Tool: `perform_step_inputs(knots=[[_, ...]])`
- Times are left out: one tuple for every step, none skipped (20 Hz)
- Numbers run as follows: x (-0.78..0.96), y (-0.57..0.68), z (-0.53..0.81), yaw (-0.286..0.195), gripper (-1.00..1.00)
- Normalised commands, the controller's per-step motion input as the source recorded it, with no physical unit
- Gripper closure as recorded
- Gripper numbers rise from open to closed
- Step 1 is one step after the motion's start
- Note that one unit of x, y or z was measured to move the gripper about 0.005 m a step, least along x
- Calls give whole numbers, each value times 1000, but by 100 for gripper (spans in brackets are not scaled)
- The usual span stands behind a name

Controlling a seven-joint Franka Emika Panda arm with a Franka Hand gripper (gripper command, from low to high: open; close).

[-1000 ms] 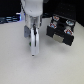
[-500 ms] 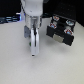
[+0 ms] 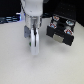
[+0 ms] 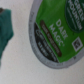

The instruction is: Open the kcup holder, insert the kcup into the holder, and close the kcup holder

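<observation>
The kcup (image 4: 56, 30) fills much of the wrist view, its green lid with white lettering facing the camera. A teal part (image 4: 6, 30), possibly a finger, shows beside it with a strip of white table between them. In the exterior view my white gripper (image 3: 33, 44) hangs straight down to the table near the middle. A pale rounded shape at its tip is the kcup. The black kcup holder (image 3: 60, 31) stands toward the exterior view's right of the gripper, apart from it, with its fronts closed. I cannot make out how the jaws stand.
The white table (image 3: 20, 67) spreads around the gripper. Dark objects (image 3: 10, 19) sit along the back edge at the exterior view's left.
</observation>
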Motion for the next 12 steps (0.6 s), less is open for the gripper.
perform_step_inputs(knots=[[-95, -68, -24, -23, 100], [-61, -32, -28, -24, 100], [6, 2, 1, -10, 100], [27, 64, 161, -17, 100], [31, 119, 309, -21, 100], [15, 164, 454, -35, 100], [28, 246, 575, -33, 100], [28, 294, 675, -46, 100], [28, 318, 745, -53, 100], [25, 335, 803, -48, 100], [30, 348, 805, -24, 100], [30, 375, 821, -27, 100]])
